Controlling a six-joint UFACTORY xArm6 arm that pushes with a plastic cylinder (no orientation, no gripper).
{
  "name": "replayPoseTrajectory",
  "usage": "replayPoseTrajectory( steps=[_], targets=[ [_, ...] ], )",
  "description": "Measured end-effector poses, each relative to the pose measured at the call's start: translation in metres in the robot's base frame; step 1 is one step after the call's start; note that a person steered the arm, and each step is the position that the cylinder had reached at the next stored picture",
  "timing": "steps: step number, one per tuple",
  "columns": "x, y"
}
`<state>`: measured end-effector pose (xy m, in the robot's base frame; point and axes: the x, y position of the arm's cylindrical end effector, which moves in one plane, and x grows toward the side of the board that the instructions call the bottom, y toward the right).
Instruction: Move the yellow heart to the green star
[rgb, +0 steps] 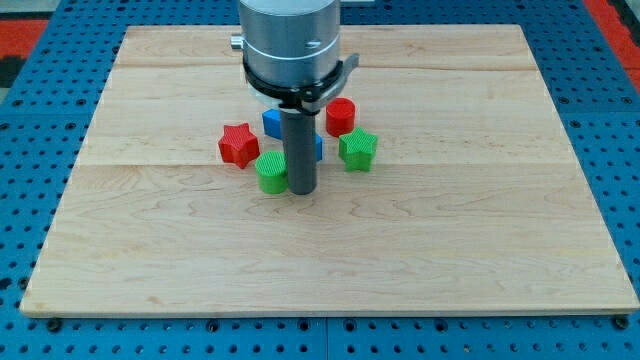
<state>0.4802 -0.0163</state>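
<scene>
The green star (357, 150) lies on the wooden board (450, 250) just right of centre. No yellow heart shows anywhere; the arm's body covers part of the board behind the rod. My tip (301, 190) rests on the board directly right of a round green block (271, 172), touching or almost touching it, and left and a little below the green star. A red star (238, 145) lies left of the rod. A red cylinder (340, 116) lies above the green star.
A blue block (272, 122) shows partly under the arm's body. Another blue block (318, 148) peeks out from behind the rod on its right. A blue pegboard (40, 100) surrounds the board.
</scene>
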Motion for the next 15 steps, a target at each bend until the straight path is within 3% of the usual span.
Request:
replayPoseTrajectory(
  steps=[1,2,3,4,5,6,8,9,10,11,12,13,14,15],
  targets=[
    [0.006,0.071],
    [-0.028,0.183],
    [-0.14,0.207],
    [-0.252,0.134],
    [-0.287,0.097],
    [-0.286,0.069],
    [-0.271,-0.045],
    [-0.219,-0.04],
    [-0.203,-0.045],
    [-0.195,-0.112],
    [-0.167,-0.084],
    [-0.172,0.011],
    [-0.183,0.05],
    [-0.215,0.039]
  ],
)
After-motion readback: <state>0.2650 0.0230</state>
